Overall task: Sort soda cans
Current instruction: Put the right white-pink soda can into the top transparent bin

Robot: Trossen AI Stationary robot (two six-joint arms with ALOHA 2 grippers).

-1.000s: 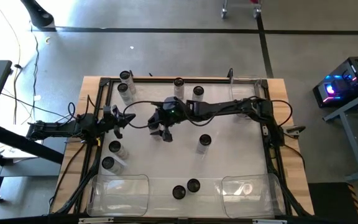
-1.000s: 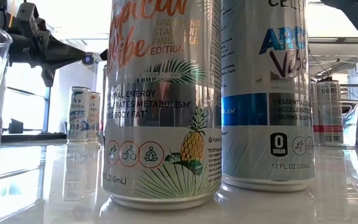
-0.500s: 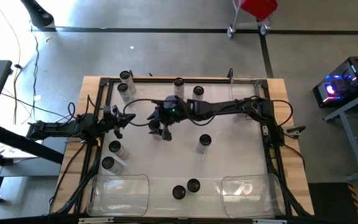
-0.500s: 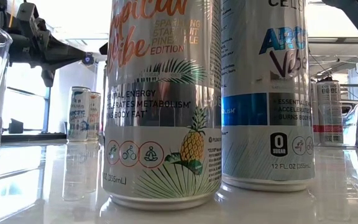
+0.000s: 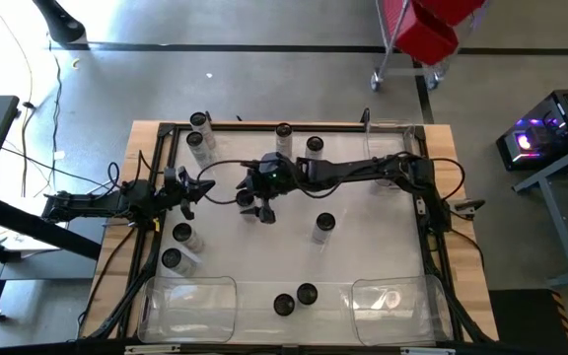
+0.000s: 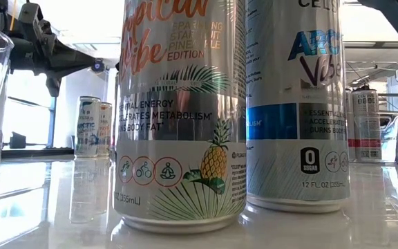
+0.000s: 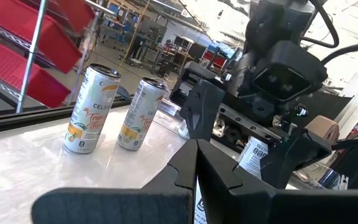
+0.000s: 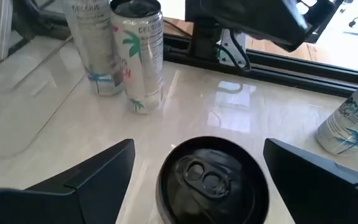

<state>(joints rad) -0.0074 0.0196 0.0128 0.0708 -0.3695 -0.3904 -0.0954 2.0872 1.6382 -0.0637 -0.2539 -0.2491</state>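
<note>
The white worktop (image 6: 47,207) has a smooth, glossy finish that mirrors the cans. The upright silvery metal soda cans (image 6: 182,117) have shiny printed sides and dark metal tops with pull tabs (image 8: 211,176). The clear rectangular plastic bins (image 5: 187,306) are glossy and transparent. The worktop border (image 5: 146,133) appears to be light, matt wood. The right claw (image 8: 194,171) has matt black fingers (image 8: 95,171).

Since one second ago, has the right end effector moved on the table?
Barely: in the high view the right end effector stays between the can at the far edge and the can, fingers spread wider.
</note>
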